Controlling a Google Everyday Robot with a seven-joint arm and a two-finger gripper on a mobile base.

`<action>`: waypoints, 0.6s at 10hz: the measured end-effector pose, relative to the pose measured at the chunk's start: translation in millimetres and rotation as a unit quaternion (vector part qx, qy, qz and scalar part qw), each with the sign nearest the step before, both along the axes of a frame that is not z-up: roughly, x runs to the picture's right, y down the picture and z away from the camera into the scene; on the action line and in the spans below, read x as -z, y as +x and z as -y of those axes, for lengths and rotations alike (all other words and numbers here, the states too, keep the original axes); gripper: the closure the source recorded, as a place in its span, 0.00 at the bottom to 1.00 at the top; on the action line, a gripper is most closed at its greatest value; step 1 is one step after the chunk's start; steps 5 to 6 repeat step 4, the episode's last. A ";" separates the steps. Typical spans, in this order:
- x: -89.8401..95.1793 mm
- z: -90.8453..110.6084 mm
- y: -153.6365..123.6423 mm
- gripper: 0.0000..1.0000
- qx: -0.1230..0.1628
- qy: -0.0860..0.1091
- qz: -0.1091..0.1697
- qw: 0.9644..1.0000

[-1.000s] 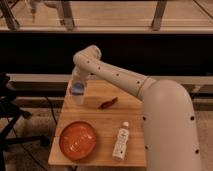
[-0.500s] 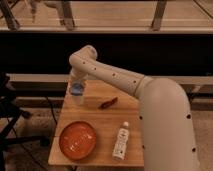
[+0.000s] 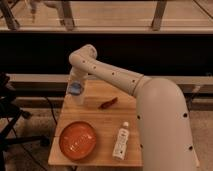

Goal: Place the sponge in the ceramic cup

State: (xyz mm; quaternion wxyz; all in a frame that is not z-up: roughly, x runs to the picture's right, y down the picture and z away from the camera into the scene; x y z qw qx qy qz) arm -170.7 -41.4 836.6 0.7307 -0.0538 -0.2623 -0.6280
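Hand (image 3: 75, 83) at the end of my white arm (image 3: 115, 75) hangs down at a slant over the far left corner of the wooden surface (image 3: 107, 122), directly above the ceramic cup (image 3: 79, 99). A light-blue sponge (image 3: 76, 89) shows at the tip of the hand, level with the cup's mouth. I cannot tell whether it is held above the rim, resting on it or partly inside, nor whether the hand is clamped on it or loose. A dark red pepper-like thing (image 3: 108, 103) lies just to the right, an orange bowl (image 3: 77, 140) sits at the near left and a white bottle (image 3: 120, 141) lies at the near right, all apart from the cup. I judge the step to be seating the sponge in the cup. The sponge looks about as wide as the mouth, so it should go in centred and straight down, gently, lest the small cup tip or slide off the corner. Any lift of the hand should be vertical, so that a clinging sponge is not dragged out.
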 end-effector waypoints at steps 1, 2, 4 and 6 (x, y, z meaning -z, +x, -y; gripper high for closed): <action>-0.2 -0.3 -0.7 0.20 0.000 -0.003 0.001 1.000; -0.8 -0.1 -0.1 0.20 -0.001 -0.004 0.001 1.000; -2.1 1.5 1.1 0.20 -0.006 -0.006 0.001 1.000; -2.1 1.5 1.1 0.20 -0.006 -0.006 0.001 1.000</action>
